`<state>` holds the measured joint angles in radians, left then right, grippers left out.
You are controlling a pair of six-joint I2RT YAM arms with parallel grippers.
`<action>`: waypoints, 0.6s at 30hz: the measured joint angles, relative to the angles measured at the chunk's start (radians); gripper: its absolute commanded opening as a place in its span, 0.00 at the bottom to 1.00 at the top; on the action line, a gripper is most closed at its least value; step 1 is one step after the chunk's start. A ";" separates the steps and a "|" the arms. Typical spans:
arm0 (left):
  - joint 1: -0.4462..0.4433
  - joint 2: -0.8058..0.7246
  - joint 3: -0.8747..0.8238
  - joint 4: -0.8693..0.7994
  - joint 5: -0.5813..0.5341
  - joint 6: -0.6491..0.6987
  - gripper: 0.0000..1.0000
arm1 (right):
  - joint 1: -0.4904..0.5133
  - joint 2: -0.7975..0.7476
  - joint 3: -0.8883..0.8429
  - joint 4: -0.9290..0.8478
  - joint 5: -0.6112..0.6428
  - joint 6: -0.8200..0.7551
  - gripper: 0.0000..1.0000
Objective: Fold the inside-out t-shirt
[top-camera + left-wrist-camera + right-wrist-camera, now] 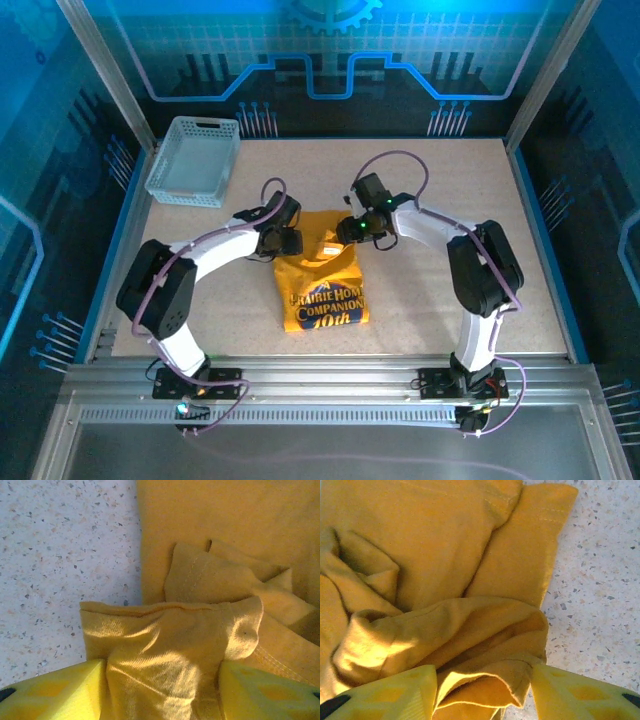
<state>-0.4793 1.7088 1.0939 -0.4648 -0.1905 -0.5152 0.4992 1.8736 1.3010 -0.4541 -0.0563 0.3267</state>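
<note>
Nearest the arm bases, the inside-out t-shirt (pixel 320 290) lay in the middle of the table (pixel 450 200). Its lettering sat toward the near edge and its long axis ran straight away from the robot. At the far end, collar or hem, hard to say through the bunching, the left fingers (pixel 55 692) were closing on a ridge of yellow cloth at the left corner. The right fingers (pixel 580 695) stood open around a fold at the right corner. The free length lay nearward of both, so the fold looked set to run along that axis.
</note>
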 measured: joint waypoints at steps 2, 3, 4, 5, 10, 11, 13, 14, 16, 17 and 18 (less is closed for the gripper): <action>0.000 0.017 0.006 0.001 0.000 0.001 0.50 | 0.000 0.011 0.003 -0.010 0.011 0.006 0.45; 0.000 0.023 0.009 0.001 0.000 0.002 0.48 | 0.002 0.014 0.003 -0.013 0.019 0.007 0.42; 0.000 0.028 0.010 0.003 0.000 0.001 0.46 | 0.003 0.016 0.003 -0.019 0.027 0.010 0.40; 0.000 0.030 0.011 0.005 0.000 0.000 0.43 | 0.004 0.016 0.003 -0.023 0.034 0.011 0.39; 0.000 0.031 0.011 0.007 0.002 -0.002 0.38 | 0.006 0.016 0.003 -0.027 0.064 0.014 0.39; 0.000 0.031 0.011 0.007 0.003 -0.002 0.38 | 0.006 0.016 0.003 -0.027 0.071 0.014 0.40; 0.000 0.031 0.011 0.006 0.003 -0.002 0.39 | 0.006 0.016 0.002 -0.027 0.081 0.014 0.40; 0.000 0.031 0.011 0.007 0.003 -0.002 0.39 | 0.006 0.015 0.001 -0.027 0.084 0.014 0.40; 0.000 0.029 0.011 0.006 0.003 -0.001 0.39 | 0.006 0.015 0.001 -0.027 0.087 0.014 0.40; 0.000 0.029 0.011 0.006 0.003 -0.001 0.39 | 0.006 0.015 0.001 -0.027 0.090 0.014 0.39; 0.000 0.029 0.011 0.006 0.003 -0.001 0.39 | 0.006 0.015 0.001 -0.027 0.092 0.014 0.38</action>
<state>-0.4793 1.7382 1.1046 -0.4587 -0.1875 -0.5163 0.5049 1.8889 1.3018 -0.4808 0.0357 0.3408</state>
